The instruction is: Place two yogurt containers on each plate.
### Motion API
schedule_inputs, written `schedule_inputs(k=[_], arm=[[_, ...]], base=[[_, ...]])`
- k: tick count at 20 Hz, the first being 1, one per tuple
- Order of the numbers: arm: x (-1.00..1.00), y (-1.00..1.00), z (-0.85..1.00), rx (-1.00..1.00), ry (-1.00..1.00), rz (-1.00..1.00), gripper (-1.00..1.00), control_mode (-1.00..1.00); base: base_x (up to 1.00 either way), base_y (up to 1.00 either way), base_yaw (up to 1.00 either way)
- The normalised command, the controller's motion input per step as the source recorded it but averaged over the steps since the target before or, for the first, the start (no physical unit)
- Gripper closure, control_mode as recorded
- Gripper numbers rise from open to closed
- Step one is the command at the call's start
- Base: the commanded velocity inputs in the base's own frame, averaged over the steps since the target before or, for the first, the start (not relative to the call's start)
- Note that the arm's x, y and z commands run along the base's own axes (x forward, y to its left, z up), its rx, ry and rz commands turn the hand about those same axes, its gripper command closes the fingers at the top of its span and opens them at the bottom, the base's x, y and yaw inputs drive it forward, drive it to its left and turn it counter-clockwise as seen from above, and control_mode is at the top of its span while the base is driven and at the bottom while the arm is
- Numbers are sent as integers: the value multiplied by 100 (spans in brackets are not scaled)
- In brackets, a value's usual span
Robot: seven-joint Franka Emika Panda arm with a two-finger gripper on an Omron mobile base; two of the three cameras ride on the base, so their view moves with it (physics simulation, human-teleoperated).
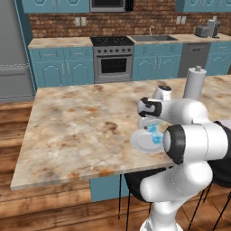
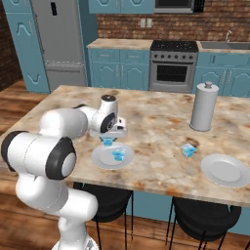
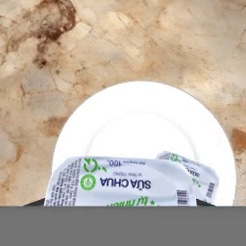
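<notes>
Plates first: near plate (image 2: 100, 158) sits at the worktop's (image 2: 156, 122) front edge and carries one yogurt cup (image 2: 118, 155), resting flat near its centre. Second plate (image 2: 225, 169) lies well apart, toward the right end in the right base view, bare. Loose yogurt cups (image 2: 188, 150) sit on the worktop between the two plates, nearer the second one; count there is hard to tell, they read as one blue cluster. Paper-towel roll (image 2: 203, 106) stands upright behind them.

Pincer (image 2: 108, 141) hangs over the near plate's back rim, clamped on a held cup (image 2: 107, 142), just above the plate.

Cups look small, translucent bright blue. Hand view shows the held cup's white foil lid (image 3: 125, 181) with green logo and dark print, a second lid (image 3: 194, 173) just beside it.
</notes>
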Motion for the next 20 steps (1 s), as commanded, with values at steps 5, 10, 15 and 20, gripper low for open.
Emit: schedule_inputs(k=[5,10,15,20], arm=[[-12,30,-2,0,-3,-3,100,-100],[-4,14,-14,-2,0,-3,100,-100],[0,3,-15,-7,0,-3,100,-100],[0,0,-19,-2,4,-1,100,-100]], base=[[0,0,0],[0,0,0],[0,0,0],[0,0,0]])
